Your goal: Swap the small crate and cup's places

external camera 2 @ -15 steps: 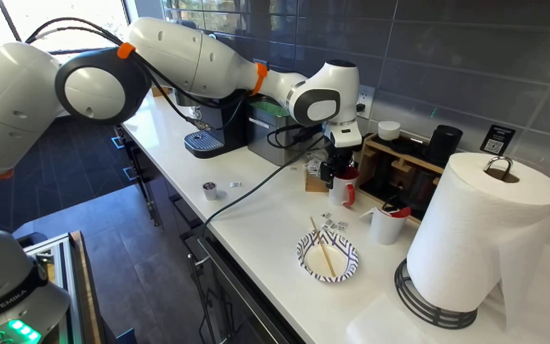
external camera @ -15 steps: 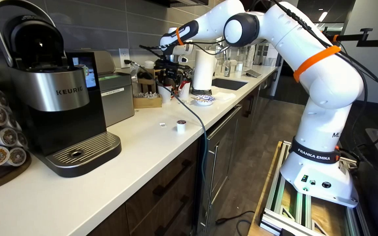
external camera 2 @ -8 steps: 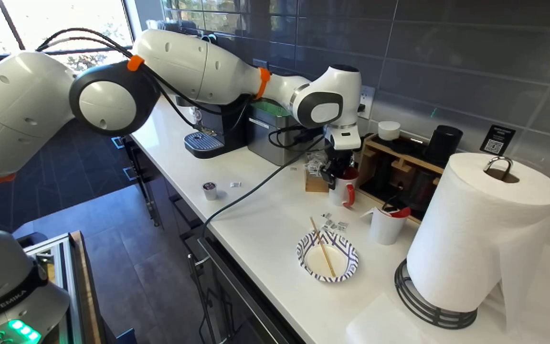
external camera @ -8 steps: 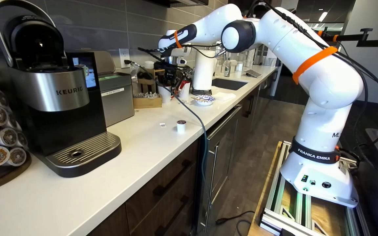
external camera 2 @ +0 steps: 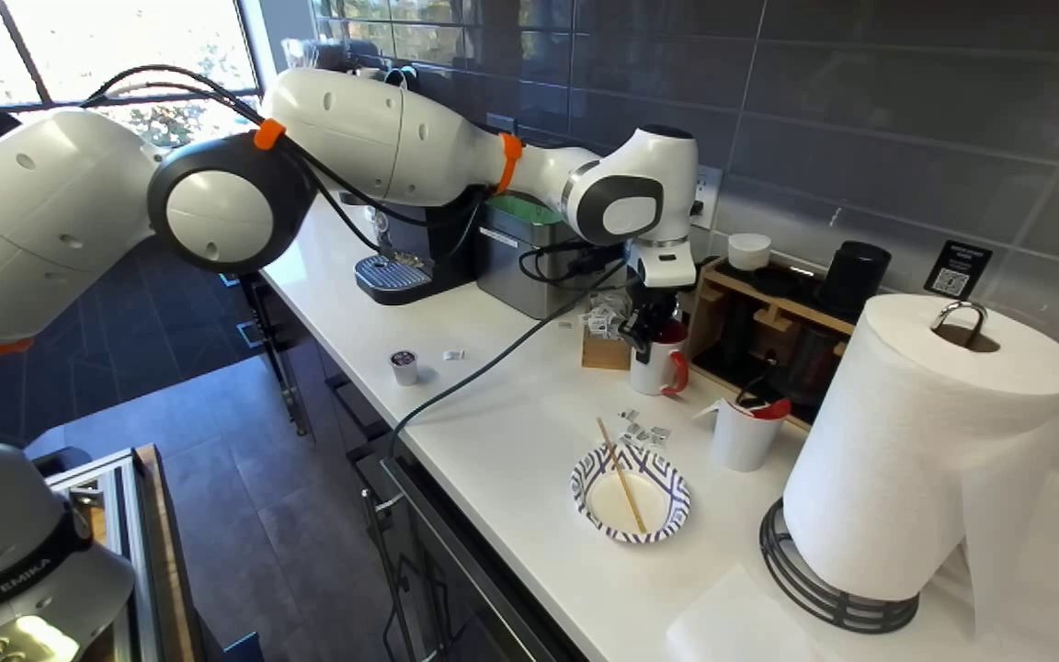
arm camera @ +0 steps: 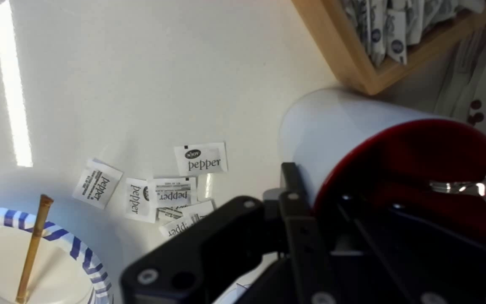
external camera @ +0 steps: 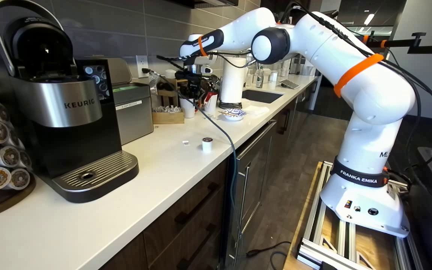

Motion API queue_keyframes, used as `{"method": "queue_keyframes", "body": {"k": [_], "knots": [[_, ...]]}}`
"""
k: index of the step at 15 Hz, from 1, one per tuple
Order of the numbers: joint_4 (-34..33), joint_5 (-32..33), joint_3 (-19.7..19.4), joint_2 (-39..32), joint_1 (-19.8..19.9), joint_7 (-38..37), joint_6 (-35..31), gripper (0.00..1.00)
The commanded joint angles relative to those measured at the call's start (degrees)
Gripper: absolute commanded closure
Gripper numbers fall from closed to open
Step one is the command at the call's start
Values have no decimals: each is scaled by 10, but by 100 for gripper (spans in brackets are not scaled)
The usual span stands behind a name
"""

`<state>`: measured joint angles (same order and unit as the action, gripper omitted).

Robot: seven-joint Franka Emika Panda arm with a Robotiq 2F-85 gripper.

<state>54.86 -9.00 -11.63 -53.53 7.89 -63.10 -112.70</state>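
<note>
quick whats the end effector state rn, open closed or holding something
End effector: nearly closed, but whether it is holding anything cannot be told; one finger is outside the white mug, the other over or inside its opening.

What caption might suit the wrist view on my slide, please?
Pincer at the rim of a red-lined white mug, wooden crate alongside, pepper packets nearby.

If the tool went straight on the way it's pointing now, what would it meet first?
Likely the red-lined white mug: the tool points down astride its wall, one finger outside, the other seemingly inside. Depth is unclear, so rim or bottom could come first.
</note>
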Motion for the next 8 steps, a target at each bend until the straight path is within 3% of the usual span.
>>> {"method": "queue_keyframes", "body": {"k": [1, 5, 8], "knots": [[15, 6, -5, 18, -1, 5, 0, 97], [57, -6, -15, 47, 8, 2, -45, 97], [126, -2, -13, 89, 11, 51, -90, 97]]}}
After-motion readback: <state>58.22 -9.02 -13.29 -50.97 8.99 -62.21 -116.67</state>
